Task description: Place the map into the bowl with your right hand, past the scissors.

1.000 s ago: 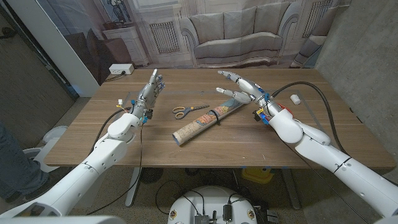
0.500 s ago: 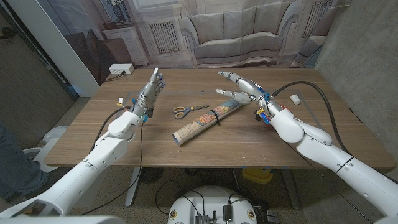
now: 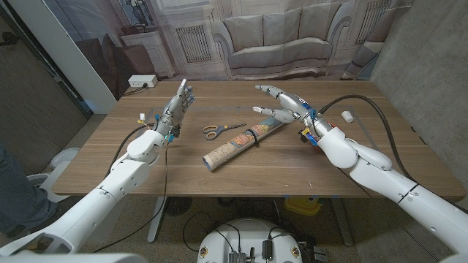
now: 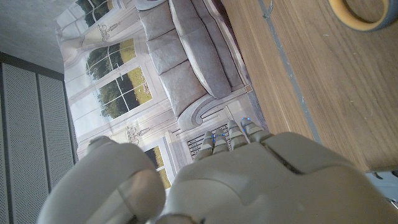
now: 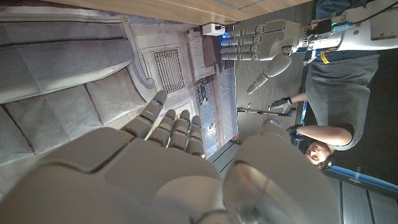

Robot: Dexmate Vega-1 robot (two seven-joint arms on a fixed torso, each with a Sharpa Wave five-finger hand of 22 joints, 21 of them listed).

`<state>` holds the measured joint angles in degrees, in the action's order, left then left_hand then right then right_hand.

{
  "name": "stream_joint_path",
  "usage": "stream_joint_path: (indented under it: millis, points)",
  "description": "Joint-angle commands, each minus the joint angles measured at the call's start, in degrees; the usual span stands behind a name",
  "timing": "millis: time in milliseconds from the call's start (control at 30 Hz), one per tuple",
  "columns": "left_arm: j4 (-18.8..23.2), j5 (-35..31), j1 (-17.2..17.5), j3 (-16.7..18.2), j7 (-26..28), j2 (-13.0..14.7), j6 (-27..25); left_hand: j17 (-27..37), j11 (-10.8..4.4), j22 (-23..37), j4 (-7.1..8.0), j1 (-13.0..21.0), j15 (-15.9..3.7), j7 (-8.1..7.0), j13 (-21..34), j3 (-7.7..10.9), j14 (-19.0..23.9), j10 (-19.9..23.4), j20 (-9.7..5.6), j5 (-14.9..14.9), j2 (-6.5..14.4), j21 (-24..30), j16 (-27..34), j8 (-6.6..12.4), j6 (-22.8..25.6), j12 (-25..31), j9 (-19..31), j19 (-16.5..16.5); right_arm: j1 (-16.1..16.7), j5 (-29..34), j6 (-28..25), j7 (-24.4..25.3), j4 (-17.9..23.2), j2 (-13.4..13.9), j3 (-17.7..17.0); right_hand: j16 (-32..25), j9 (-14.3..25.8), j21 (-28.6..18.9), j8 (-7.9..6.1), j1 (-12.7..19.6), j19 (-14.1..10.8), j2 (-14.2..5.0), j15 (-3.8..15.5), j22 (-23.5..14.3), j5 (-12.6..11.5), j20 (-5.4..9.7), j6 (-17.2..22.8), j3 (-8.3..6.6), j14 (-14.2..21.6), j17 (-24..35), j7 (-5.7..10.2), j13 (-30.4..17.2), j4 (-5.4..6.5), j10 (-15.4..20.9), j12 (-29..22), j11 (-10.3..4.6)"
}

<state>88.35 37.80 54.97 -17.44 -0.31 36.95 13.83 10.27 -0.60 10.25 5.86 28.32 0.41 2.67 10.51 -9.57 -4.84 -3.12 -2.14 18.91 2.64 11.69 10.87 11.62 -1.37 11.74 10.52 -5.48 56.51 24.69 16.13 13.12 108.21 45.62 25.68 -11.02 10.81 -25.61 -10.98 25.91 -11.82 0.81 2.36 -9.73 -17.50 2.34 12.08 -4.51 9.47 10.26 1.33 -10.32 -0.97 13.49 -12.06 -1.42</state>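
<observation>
Beyond my worktop [image 3: 241, 172] hangs a sofa-printed backdrop [image 3: 270, 36], a white power strip [image 3: 142, 81] lies near its far left corner, and a small white roll [image 3: 347, 115] lies near its right edge.

Tan printed map [image 3: 240, 143], yellow-handled scissors [image 3: 221, 129], brown wooden table [image 3: 393, 153], white arms

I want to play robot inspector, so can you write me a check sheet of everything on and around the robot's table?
Surface: wooden table, with thin tape lines on it.
Job's things: rolled map lies slantwise mid-table, nothing holding it; scissors lie just left of it; no bowl seen.
Clutter: small white roll at the right; scissors' handle in the left wrist view.
Hands: left hand open above the table, left of the scissors; right hand open, fingers spread above the map's far end.
Cables: black cable loops along the right arm.
Surroundings: printed sofa backdrop behind the table; a person in the right wrist view.
</observation>
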Motion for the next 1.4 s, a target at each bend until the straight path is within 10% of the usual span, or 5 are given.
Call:
stream_joint_path:
  millis: [33,1400]
  points:
    - [0.32,0.13,0.45,0.26,-0.01,0.13,0.49,0.28,0.20,0.17,0.18,0.18,-0.07,0.06,0.26,-0.48,-0.28,-0.02,-1.64,0.18,0.22,-0.02,-0.07,-0.29,0.14,-0.12,0.12,-0.15,0.16,2.37,-2.39,-0.81,1.99,1.16,0.40,0.24,0.07,0.50,-0.09,0.80,-0.42,0.02,2.25,-0.18,-0.41,4.82,-0.06,-0.21,0.23,0.07,-0.12,-0.21,-0.58,-0.22,0.19,-0.15]
    - [0.10,0.75,1.09,0.94,-0.78,0.98,0.53,0.29,0.17,0.18,0.17,0.32,-0.05,-0.06,0.27,-0.98,-0.25,-0.01,-1.62,0.15,0.41,-0.04,-0.06,-0.34,0.18,-0.15,0.13,-0.13,-2.54,10.89,-9.48,-4.01,3.87,1.81,5.19,0.44,0.11,2.47,0.03,6.29,-0.61,0.61,2.41,-0.19,-1.70,4.86,-1.33,-1.37,-0.24,0.06,0.70,-0.25,-3.99,-1.41,0.48,-1.64]
